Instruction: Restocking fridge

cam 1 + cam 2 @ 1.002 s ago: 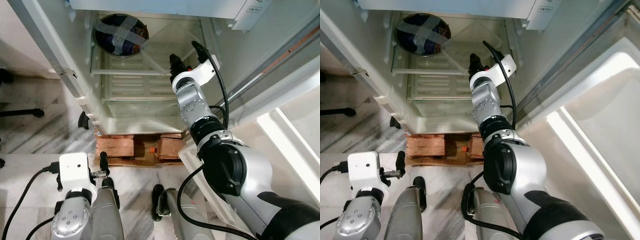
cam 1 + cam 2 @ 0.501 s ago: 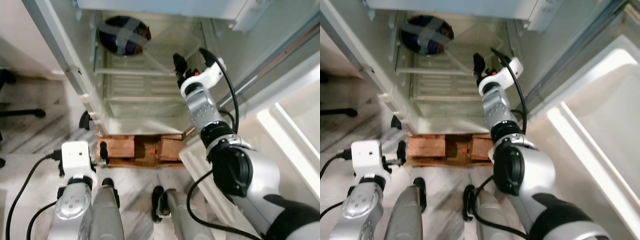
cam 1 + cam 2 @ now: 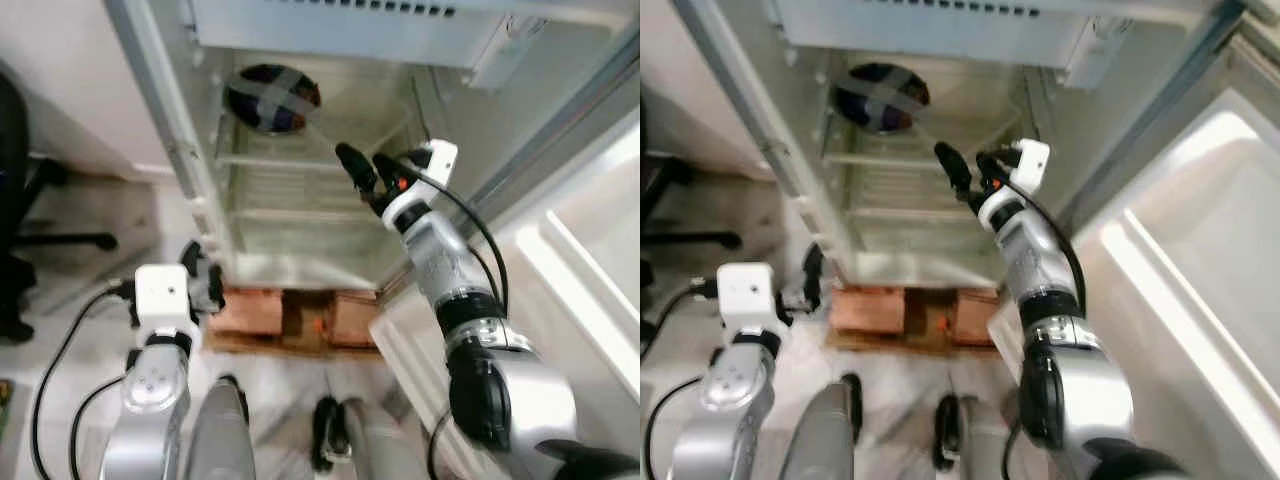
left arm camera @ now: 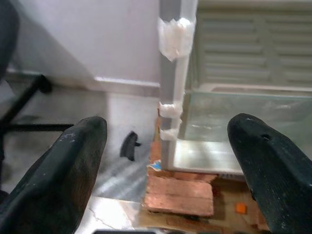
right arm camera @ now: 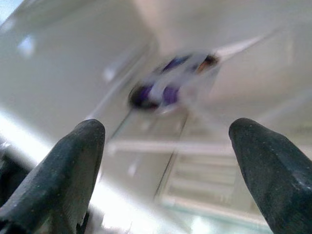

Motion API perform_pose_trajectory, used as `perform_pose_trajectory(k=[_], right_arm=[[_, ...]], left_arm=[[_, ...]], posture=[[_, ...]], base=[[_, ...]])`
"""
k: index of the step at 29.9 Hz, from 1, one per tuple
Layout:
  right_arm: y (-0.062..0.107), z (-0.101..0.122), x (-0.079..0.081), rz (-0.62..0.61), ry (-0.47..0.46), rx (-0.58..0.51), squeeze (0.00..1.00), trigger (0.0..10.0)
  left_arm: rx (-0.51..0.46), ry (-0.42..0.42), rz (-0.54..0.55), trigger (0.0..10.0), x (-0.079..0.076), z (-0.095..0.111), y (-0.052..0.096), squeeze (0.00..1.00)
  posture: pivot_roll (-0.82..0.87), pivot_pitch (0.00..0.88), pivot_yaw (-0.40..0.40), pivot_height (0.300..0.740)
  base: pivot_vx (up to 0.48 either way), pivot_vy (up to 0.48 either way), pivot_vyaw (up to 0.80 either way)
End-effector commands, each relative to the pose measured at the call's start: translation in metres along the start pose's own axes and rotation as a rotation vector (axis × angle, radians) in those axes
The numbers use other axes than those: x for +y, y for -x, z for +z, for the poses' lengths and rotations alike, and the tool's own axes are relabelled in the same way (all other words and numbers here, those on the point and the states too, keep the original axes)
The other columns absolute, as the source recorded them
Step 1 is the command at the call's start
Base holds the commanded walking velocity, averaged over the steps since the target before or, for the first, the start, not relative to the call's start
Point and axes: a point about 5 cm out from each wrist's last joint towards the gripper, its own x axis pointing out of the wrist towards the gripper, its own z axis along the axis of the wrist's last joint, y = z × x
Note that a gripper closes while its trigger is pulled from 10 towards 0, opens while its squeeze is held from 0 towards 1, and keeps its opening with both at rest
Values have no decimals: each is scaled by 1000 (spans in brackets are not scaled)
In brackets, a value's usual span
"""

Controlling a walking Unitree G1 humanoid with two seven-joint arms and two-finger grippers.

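Open fridge (image 3: 300, 215): white interior, ribbed back wall, clear glass shelves, translucent drawer front at the bottom; cabinet raised on reddish bricks (image 3: 262, 310) over veined marble floor (image 3: 80, 330). Dark round bowl (image 3: 273, 98), domed, sealed with crossed strips of pale tape, on the far left of the upper glass shelf; blurred purple and white in the right wrist view (image 5: 168, 85). Right gripper (image 3: 367, 172): silver arm reaching into the fridge at shelf height, two long black fingers (image 5: 58, 170) spread wide, empty, near and right of the bowl, not touching it. Left gripper (image 4: 165, 161): low, outside the fridge at its left front edge, black tapered fingers (image 4: 58, 170) wide apart, empty; white camera block on the wrist (image 3: 162, 295). White tape patches (image 4: 175, 31) on the fridge's left front edge. Open fridge door (image 3: 1180, 290) at right, white moulded inner shelf. Black chair base (image 3: 60, 240) on the floor at far left.
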Motion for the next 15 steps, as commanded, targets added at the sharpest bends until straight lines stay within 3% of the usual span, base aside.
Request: perform_pose_trajectory(k=[1, 4, 6, 15], right_arm=[[6, 1, 5, 44, 86, 21, 0, 10000], [19, -6, 12, 50, 138, 45, 0, 10000], [30, -9, 18, 33, 103, 72, 0, 10000], [39, -12, 28, -35, 166, 35, 0, 10000]], left_arm=[[-11, -25, -26, 10000, -4, 0, -2, 0], [-38, -48, -43, 10000, -3, 4, -11, 0], [-68, -91, -53, 10000, -4, 9, -19, 0], [-103, -124, -98, 10000, -13, 11, -28, 0]], posture=[[190, 71, -50, 740], [164, 45, -24, 740], [151, 22, -6, 740], [130, 0, 20, 740]], base=[[0, 0, 0], [0, 0, 0], [0, 0, 0], [0, 0, 0]])
